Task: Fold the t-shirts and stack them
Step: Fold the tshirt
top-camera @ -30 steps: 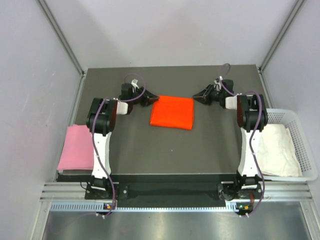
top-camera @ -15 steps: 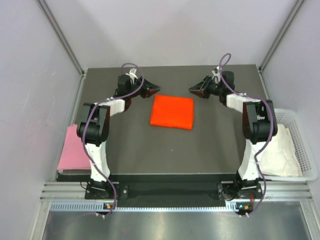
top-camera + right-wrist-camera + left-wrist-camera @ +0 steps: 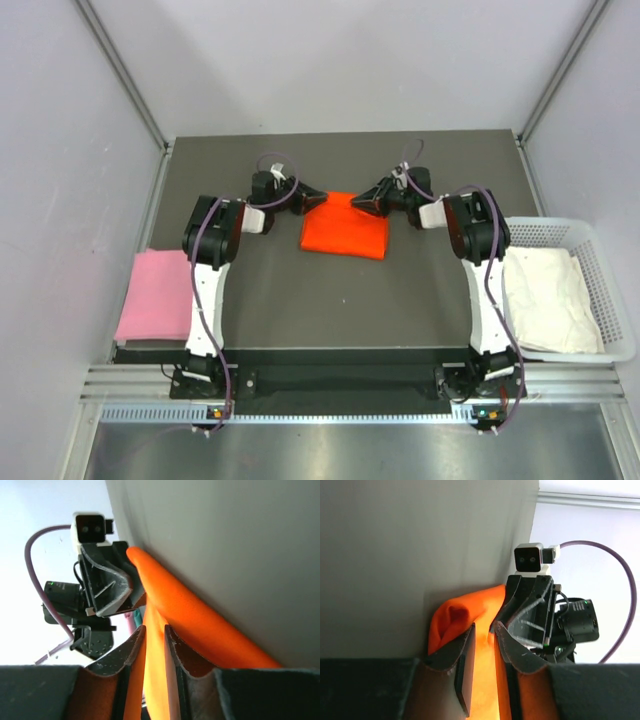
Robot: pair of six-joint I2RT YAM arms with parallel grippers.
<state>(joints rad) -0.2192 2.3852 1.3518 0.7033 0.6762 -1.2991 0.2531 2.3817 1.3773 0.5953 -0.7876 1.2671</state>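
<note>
The orange-red t-shirt [image 3: 345,232] lies folded into a rectangle in the middle of the dark table. Both grippers meet at its far edge. My left gripper [image 3: 318,200] comes in from the left and my right gripper [image 3: 364,203] from the right, tips close together. In the left wrist view the orange fabric [image 3: 452,620] runs between the fingers of the left gripper [image 3: 484,630]. In the right wrist view a fold of the same shirt [image 3: 192,615] passes between the fingers of the right gripper [image 3: 155,629]. The pink t-shirt [image 3: 155,295] lies flat at the left table edge. The white t-shirt [image 3: 545,298] is bunched in a basket.
A white plastic basket [image 3: 621,322] stands off the table's right side and holds the white shirt. Grey walls and metal frame posts close in the back and sides. The arm bases sit at the near edge.
Both grippers rose from the orange shirt's far corners, then came down closer together on its far edge. The shirt's far edge now looks gathered between them.
</note>
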